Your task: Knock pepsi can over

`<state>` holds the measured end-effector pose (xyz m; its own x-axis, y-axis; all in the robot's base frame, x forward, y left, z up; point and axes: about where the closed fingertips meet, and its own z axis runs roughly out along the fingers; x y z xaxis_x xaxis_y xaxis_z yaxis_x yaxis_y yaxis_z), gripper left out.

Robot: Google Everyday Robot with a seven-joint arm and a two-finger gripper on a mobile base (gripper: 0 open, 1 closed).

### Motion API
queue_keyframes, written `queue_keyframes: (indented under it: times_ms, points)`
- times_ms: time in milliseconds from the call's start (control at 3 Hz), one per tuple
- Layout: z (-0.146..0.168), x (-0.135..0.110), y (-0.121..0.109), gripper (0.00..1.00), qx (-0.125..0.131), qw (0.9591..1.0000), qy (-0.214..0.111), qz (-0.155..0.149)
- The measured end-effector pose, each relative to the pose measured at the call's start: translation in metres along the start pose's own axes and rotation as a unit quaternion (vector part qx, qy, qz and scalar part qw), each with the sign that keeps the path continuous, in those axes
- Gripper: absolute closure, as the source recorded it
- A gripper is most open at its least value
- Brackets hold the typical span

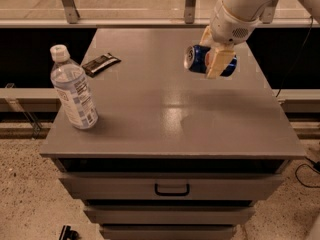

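Pincer [210,59] is hanging over the far right part of the bench [165,119], reaching down from the white arm [240,9] that is entering at the upper right corner. It is clenching the pepsi can [196,60], with one pale finger [216,64] crossing the can's front and the other sitting behind it. The can is lying on its side in that grip, its silver top pointing left and its blue body running off to the right; it is held in the air above the bench. A clear water bottle [74,91] is standing upright near the front left corner, well apart from the can. A dark snack wrapper [101,64] is lying flat just behind the bottle, toward the far left edge. A drawer with a dark handle [171,189] is sitting closed under the bench top
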<state>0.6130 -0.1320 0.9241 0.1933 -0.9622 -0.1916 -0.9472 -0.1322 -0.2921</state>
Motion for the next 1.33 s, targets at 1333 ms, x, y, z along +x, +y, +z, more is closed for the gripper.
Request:
queue_keyframes:
  times_ms: [1333]
  points:
    - [0.021,0.003,0.0,1.0,-0.052,0.9967,0.061,0.007]
